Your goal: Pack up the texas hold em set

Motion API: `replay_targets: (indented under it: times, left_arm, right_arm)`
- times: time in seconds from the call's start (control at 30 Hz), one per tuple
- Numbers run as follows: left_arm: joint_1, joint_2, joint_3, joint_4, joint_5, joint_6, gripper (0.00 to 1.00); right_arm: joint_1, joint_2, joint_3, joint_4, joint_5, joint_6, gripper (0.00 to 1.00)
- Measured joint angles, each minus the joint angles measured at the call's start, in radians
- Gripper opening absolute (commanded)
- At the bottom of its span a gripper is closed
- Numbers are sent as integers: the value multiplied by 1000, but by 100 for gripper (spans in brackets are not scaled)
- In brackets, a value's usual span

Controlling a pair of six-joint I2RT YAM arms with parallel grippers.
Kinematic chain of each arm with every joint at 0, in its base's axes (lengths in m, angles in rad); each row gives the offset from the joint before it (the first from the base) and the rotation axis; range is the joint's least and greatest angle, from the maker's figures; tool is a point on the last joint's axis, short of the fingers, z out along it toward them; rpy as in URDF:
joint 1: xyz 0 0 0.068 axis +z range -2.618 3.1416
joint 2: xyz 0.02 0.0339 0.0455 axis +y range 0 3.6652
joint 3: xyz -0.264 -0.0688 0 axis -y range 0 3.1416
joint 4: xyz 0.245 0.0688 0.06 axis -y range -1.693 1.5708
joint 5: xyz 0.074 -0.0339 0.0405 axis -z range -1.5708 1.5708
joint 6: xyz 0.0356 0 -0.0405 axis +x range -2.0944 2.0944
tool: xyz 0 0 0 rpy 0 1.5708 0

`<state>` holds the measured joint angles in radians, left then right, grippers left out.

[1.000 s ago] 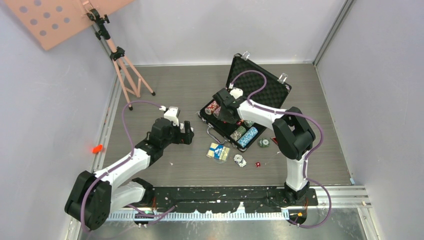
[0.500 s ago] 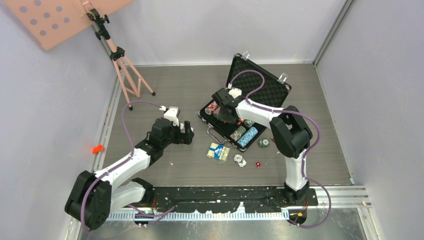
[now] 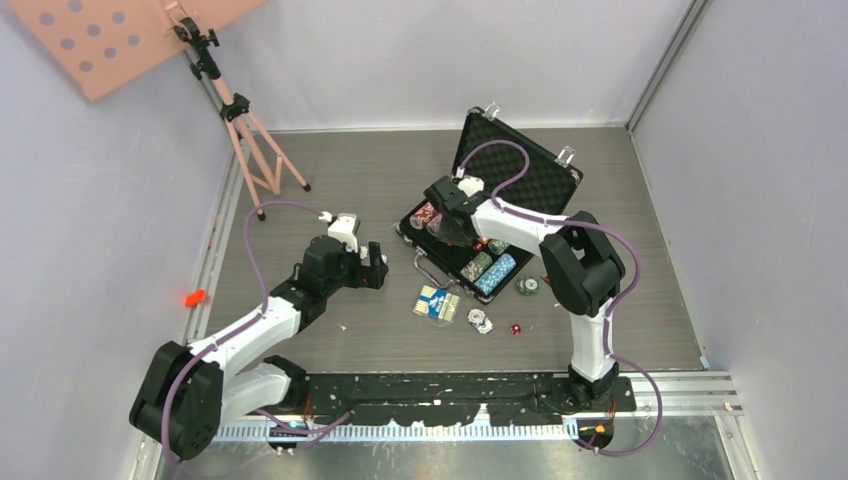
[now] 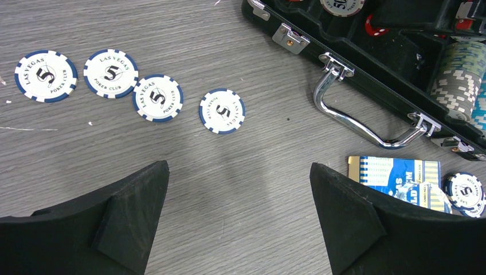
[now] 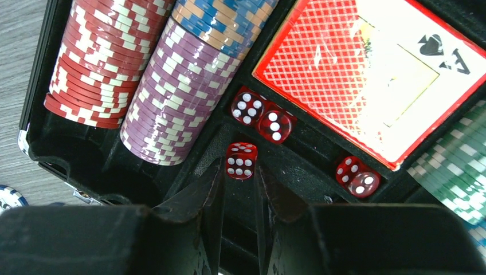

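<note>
The black briefcase (image 3: pixel 520 175) lies open at the back of the table, with its lid up. My right gripper (image 5: pixel 239 166) is down inside it, its fingertips closed on either side of a red die (image 5: pixel 240 159). Beside it sit two more dice (image 5: pixel 247 109), a further die (image 5: pixel 357 176), the red card deck (image 5: pixel 367 74) and rows of red chips (image 5: pixel 97 63) and purple chips (image 5: pixel 177 91). My left gripper (image 4: pixel 239 172) hangs wide open over bare table. Several blue-and-white chips (image 4: pixel 157 97) lie ahead of it. The blue card deck (image 4: pixel 395 175) lies to its right.
A pink tripod (image 3: pixel 250 140) stands at the back left by the wall. In front of the case's chrome handle (image 4: pixel 367 123), loose chips (image 3: pixel 480 320), a small green stack (image 3: pixel 527 286) and a red die (image 3: pixel 516 328) lie on the table. Grey walls enclose the workspace.
The right gripper's fingers have narrowed onto the die inside the case. The left arm has not moved.
</note>
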<state>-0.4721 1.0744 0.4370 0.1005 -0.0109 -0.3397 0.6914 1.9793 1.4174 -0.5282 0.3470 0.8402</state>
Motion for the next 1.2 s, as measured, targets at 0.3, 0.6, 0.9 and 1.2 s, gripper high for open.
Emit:
replay_targets:
  times: [0.3, 0.6, 0.9, 1.2]
  left_arm:
    - [0, 0, 0, 0, 0, 0, 97]
    - [0, 0, 0, 0, 0, 1, 97]
    - [0, 0, 0, 0, 0, 2, 97]
    - [0, 0, 0, 0, 0, 2, 97]
  right_arm:
    - [-14, -64, 0, -26, 17, 2, 25]
    - [-38, -116, -29, -30, 43, 32, 24]
    - [-45, -116, -65, -45, 68, 61, 23]
    - [-51, -116, -76, -39, 79, 79, 22]
